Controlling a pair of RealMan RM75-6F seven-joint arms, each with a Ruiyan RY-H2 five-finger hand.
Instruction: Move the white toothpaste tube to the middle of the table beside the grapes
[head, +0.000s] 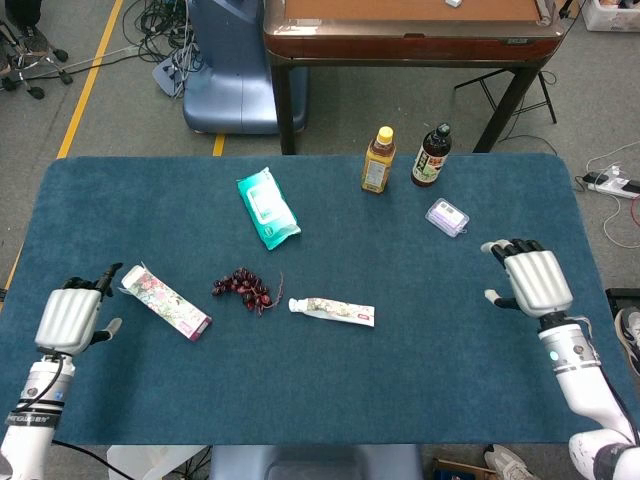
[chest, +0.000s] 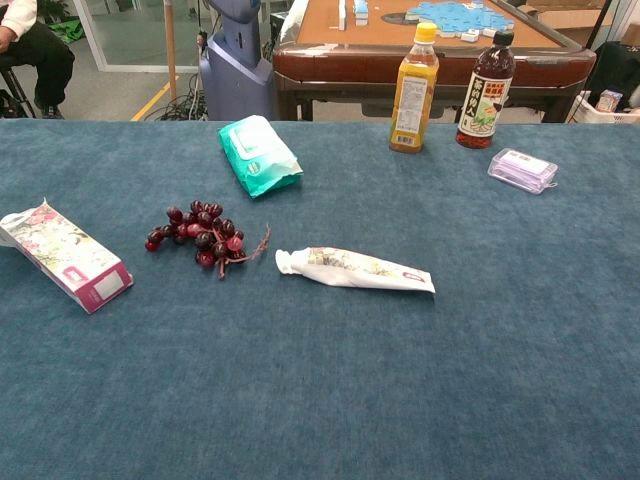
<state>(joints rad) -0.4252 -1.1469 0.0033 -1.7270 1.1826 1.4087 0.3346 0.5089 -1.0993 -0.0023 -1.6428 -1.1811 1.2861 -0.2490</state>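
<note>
The white toothpaste tube (head: 332, 311) (chest: 355, 269) lies flat near the middle of the blue table, just right of the dark grapes (head: 243, 288) (chest: 204, 236). A small gap separates tube and grapes. My right hand (head: 531, 277) hovers far off at the table's right edge, fingers apart and empty. Over the left edge is my left hand (head: 70, 317), holding nothing, fingers loosely extended. Neither hand shows in the chest view.
A floral pink box (head: 165, 300) (chest: 64, 257) lies left of the grapes. A teal wipes pack (head: 267, 208) (chest: 259, 155), a yellow bottle (head: 378, 160) (chest: 414, 88), a dark bottle (head: 431, 155) (chest: 485, 90) and a small purple packet (head: 447, 217) (chest: 522, 169) sit farther back.
</note>
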